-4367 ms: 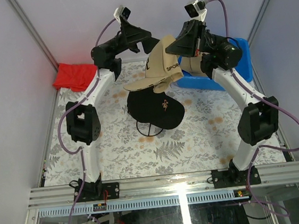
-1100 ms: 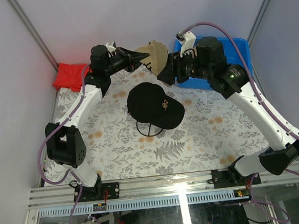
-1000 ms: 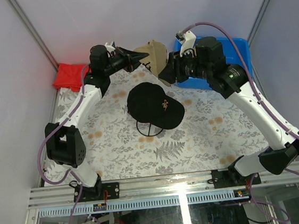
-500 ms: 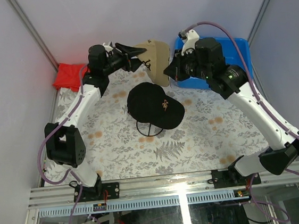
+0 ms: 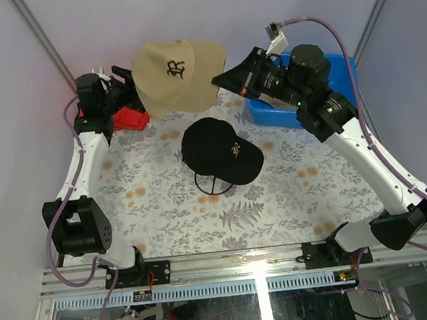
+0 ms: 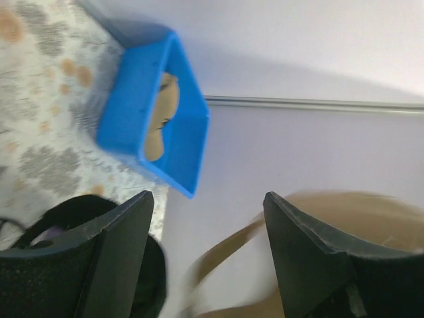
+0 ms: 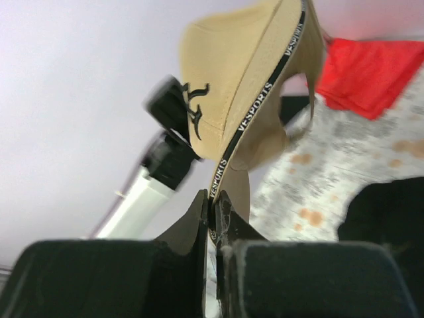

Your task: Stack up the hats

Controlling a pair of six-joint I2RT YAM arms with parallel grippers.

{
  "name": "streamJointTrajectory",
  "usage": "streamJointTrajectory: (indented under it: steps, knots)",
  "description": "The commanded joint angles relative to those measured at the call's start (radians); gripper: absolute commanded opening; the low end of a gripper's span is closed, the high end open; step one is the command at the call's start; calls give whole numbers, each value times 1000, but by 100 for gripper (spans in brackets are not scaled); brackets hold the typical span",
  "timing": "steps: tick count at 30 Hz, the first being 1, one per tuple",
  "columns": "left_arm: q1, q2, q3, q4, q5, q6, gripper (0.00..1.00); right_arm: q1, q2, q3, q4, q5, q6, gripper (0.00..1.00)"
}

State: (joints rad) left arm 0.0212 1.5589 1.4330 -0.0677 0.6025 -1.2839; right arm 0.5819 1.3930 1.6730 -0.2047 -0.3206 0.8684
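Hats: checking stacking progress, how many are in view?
3: a tan hat held aloft by the right gripper, a black hat mid-table, a second tan hat in the blue bin. Others may be hidden.

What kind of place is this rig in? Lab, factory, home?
Likely a lab data-collection cell: arms bolted to an aluminium rail, plain enclosure walls, staged props like the tan cap and blue bin.

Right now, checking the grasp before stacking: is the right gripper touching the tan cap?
Touching. The right wrist view shows the right gripper pinching the lettered edge of the tan cap.
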Motion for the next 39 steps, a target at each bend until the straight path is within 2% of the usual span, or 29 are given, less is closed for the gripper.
streamJointTrajectory:
  steps: [1,7,12,15,23,27,39]
  knots:
    - [61,-49,-113,-104,-2,128,68,8,-21,-19,391,-80,287,0]
    - [179,-129,-290,-183,12,246,70,6,-8,-75,441,-71,335,0]
    - [183,-154,-487,-86,114,259,70,-7,11,-80,451,-96,355,0]
    - [170,-147,-540,-69,187,306,70,-37,0,-111,445,-107,358,0]
    - [80,-108,-560,43,199,357,72,-193,-51,-344,656,-221,564,0]
    - [47,-68,-568,167,185,304,72,-199,-69,-366,637,-236,562,0]
    - [-56,60,-539,184,147,333,67,-214,-78,-376,615,-248,560,0]
